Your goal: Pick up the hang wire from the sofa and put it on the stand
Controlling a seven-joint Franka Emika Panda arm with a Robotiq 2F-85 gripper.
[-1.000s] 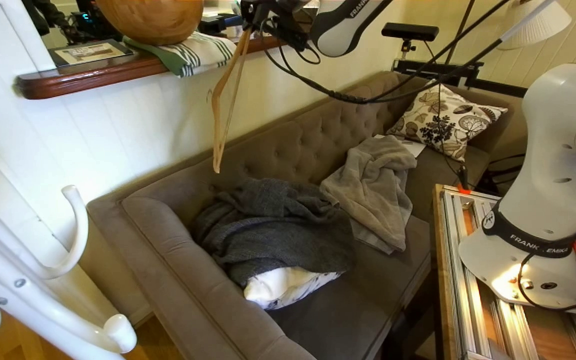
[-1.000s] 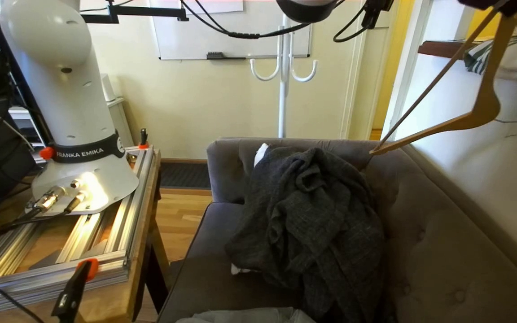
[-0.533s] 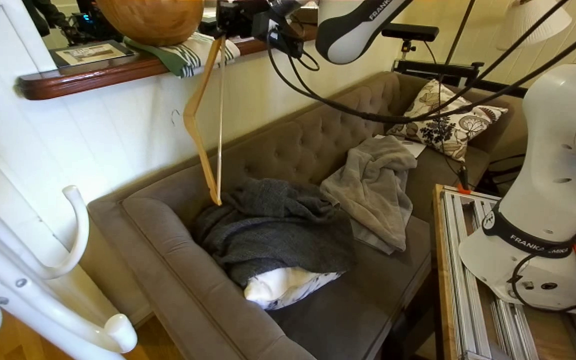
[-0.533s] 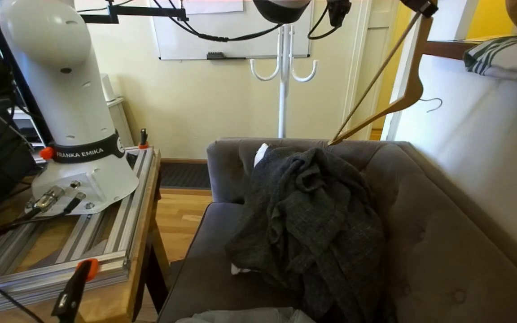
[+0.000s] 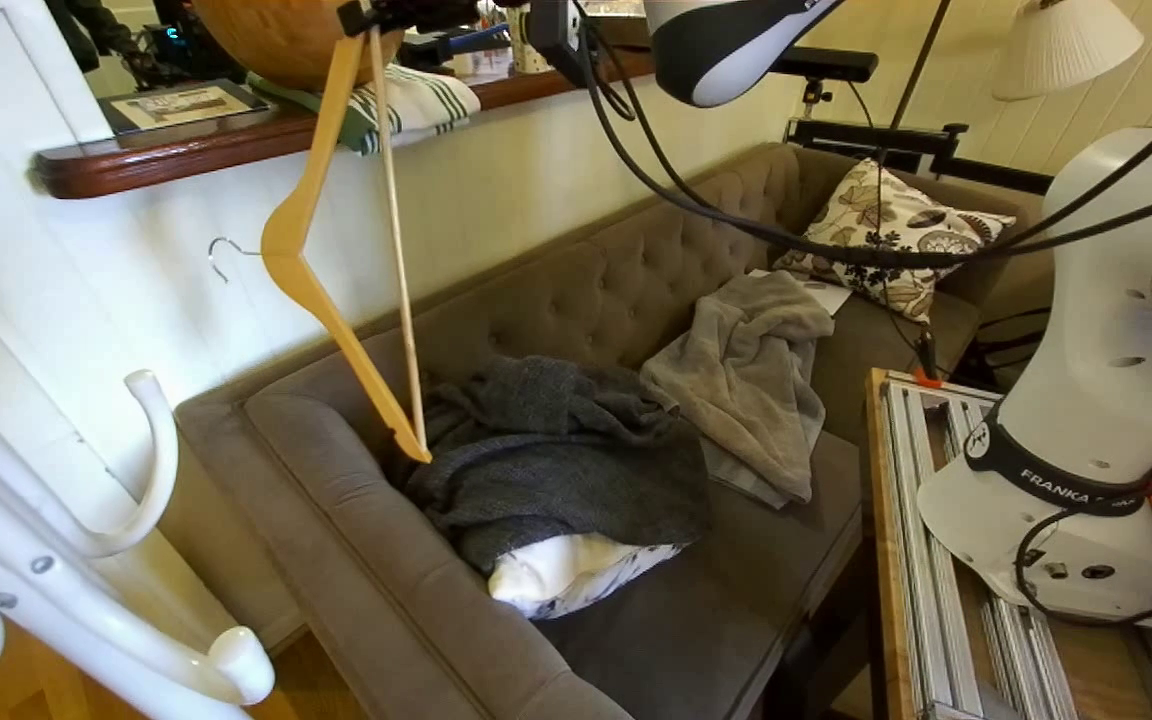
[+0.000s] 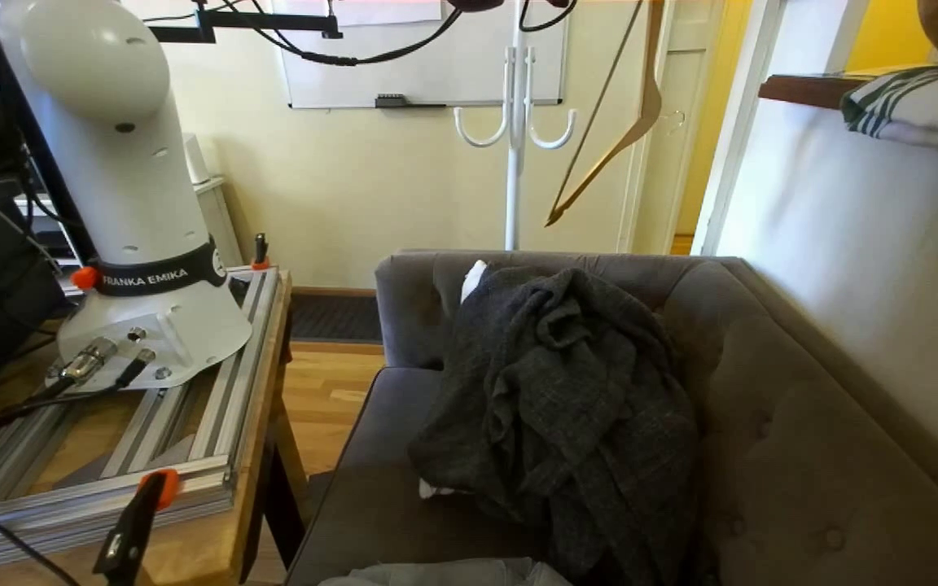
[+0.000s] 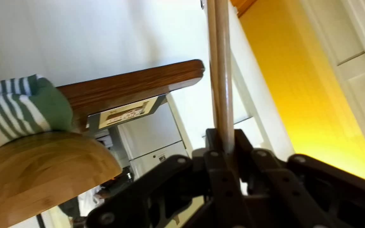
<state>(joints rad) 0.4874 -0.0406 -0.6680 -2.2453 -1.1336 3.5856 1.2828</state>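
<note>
My gripper (image 5: 361,20) is shut on one end of the tan wooden hang wire (image 5: 286,235) and holds it in the air above the sofa (image 5: 366,530). The wrist view shows the fingertips (image 7: 213,139) pressed on the hanger's bars (image 7: 223,79). The hanger hangs down edgewise, its metal hook (image 5: 221,257) pointing left, away from the bars. The white stand (image 5: 158,470) is at the left, apart from the hanger. In an exterior view the stand (image 6: 513,179) is behind the sofa's arm, left of the hanger (image 6: 648,110); the gripper is cut off above.
A dark wooden shelf (image 5: 176,160) with a wooden bowl (image 5: 301,45) and a striped towel (image 5: 426,105) is behind the hanger. A dark grey blanket (image 5: 556,460) and a lighter one (image 5: 746,370) lie on the sofa. Black cables (image 5: 786,238) hang from the arm.
My gripper and the hanger have moved left in both exterior views, away from the wall and closer to the stand. The hanger stays held throughout.
</note>
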